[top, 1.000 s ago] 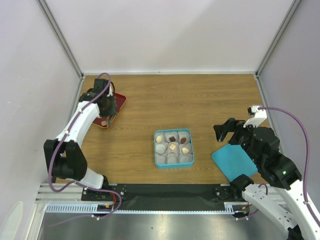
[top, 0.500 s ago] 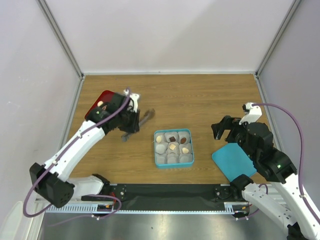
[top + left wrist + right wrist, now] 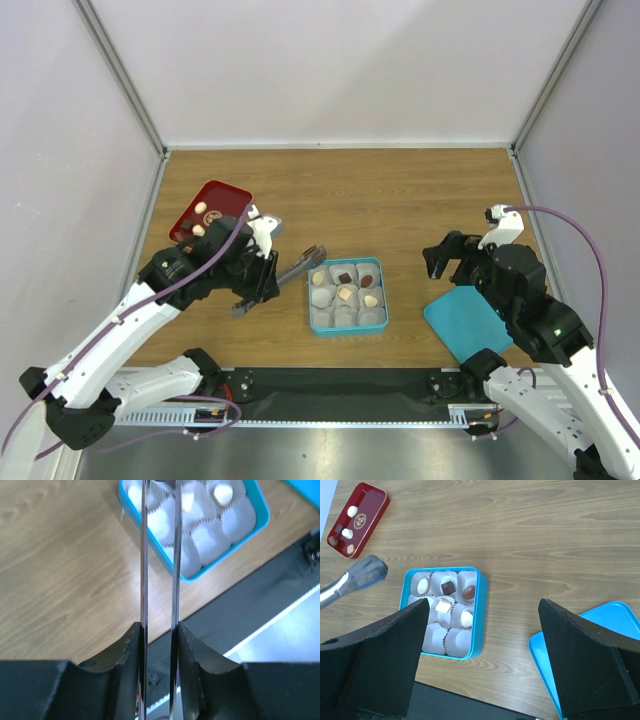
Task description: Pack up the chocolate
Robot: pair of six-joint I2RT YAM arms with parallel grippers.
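Observation:
A blue tin [image 3: 382, 296] holds white paper cups, several with chocolates [image 3: 346, 294], cream, tan and dark; it also shows in the right wrist view [image 3: 481, 611]. More chocolates [image 3: 204, 215] lie on a red tray [image 3: 222, 193]. My left gripper [image 3: 262, 284] is shut on thin metal tongs [image 3: 292, 270], whose tips hover at the tin's far left corner with a small dark piece between them. In the left wrist view the tongs [image 3: 143, 560] run up from my left gripper [image 3: 159, 630] over the tin [image 3: 262, 515]. My right gripper [image 3: 447, 262] is open and empty, right of the tin.
The tin's blue lid [image 3: 468, 320] lies flat on the wooden table at the right, under my right arm, and shows in the right wrist view [image 3: 605, 625]. The red tray [image 3: 370, 517] sits at the back left. White walls enclose the table.
My left arm swung from the red tray toward the tin, carrying the tongs; their tips are now at the tin's far left corner. The right gripper shifted slightly.

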